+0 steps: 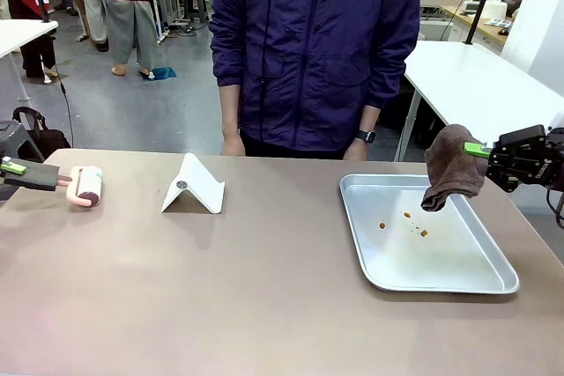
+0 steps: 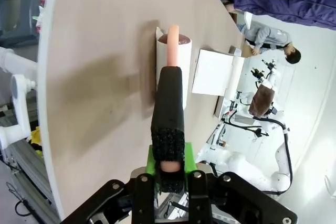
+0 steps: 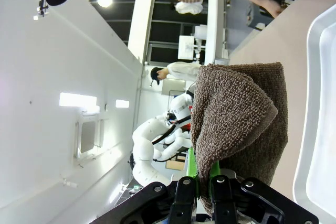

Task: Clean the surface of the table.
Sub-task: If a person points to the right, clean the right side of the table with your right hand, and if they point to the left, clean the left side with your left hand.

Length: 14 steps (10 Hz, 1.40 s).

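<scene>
Right gripper (image 1: 476, 151) is clamping a brown towel (image 1: 451, 167), which is hanging over the far right corner of the metal tray (image 1: 441, 286). The tray is lying flat by the right edge of the table (image 1: 264, 305) and is holding a few small orange-brown crumbs (image 1: 408, 215) near its middle. Left gripper (image 2: 169, 163) is gripping the handle of a lint roller (image 1: 88, 186) at the worktop's left edge. I am seeing a white stand (image 1: 194, 187) sitting near the far edge.
</scene>
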### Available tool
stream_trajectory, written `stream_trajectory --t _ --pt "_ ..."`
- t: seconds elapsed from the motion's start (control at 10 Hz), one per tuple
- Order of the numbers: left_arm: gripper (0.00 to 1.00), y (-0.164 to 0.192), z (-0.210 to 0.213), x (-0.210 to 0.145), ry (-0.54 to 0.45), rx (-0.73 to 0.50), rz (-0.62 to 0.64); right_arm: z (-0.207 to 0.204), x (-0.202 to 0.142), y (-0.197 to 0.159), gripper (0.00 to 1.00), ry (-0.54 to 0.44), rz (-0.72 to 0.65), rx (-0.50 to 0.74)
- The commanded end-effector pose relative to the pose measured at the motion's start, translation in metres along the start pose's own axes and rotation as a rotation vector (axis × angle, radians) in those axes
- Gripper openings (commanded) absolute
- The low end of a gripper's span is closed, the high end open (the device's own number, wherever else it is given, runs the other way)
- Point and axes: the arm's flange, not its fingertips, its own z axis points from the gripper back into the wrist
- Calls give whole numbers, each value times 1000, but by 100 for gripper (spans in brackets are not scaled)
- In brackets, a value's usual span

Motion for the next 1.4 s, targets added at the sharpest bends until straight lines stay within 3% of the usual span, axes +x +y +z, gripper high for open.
stream_trajectory --t 0.0,0.3,0.6,0.8,0.9,1.1,1.3 --pt "22 2 -21 9 49 13 33 1 0 3 0 2 8 2" --pt "22 -26 -44 23 74 7 -12 1 0 3 0 2 8 2" --pt "22 -78 -44 -6 34 -150 -174 1 0 3 0 2 8 2" --pt "22 -113 -26 -64 78 -211 -251 1 0 3 0 2 8 2" --pt "22 -124 -19 -97 171 -237 -295 1 0 3 0 2 8 2" --pt "22 -134 -10 -177 357 -186 -372 1 0 3 0 2 8 2" --pt "22 -128 -6 -246 403 -137 -470 1 0 3 0 2 8 2"
